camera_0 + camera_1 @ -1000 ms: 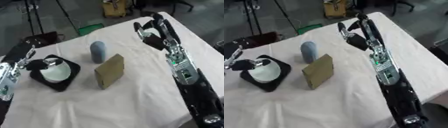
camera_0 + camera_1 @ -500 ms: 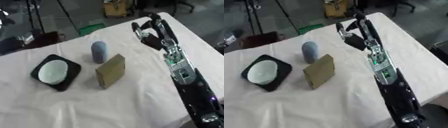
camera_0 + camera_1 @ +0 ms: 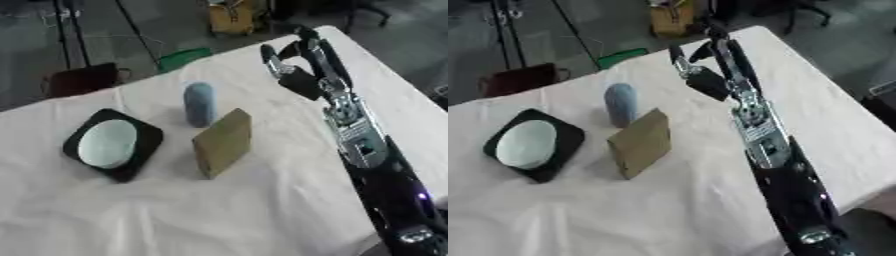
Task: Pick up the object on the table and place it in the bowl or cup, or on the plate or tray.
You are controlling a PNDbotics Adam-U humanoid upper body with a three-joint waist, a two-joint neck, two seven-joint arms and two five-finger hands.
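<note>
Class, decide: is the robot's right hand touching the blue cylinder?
Apart. The left eye view shows bare tablecloth between the right hand and the blue cylinder.

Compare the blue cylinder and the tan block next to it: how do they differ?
The blue cylinder is rounded with a domed top; the tan block is flat-faced and boxy. The cylinder stands upright; the block rests flat on one face. The cylinder sits farther back, the block nearer the camera. Both rest on the white cloth, untouched.

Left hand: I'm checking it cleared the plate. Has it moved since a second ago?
Yes. It was beside the pale bowl on the black plate; now it is out of view.
</note>
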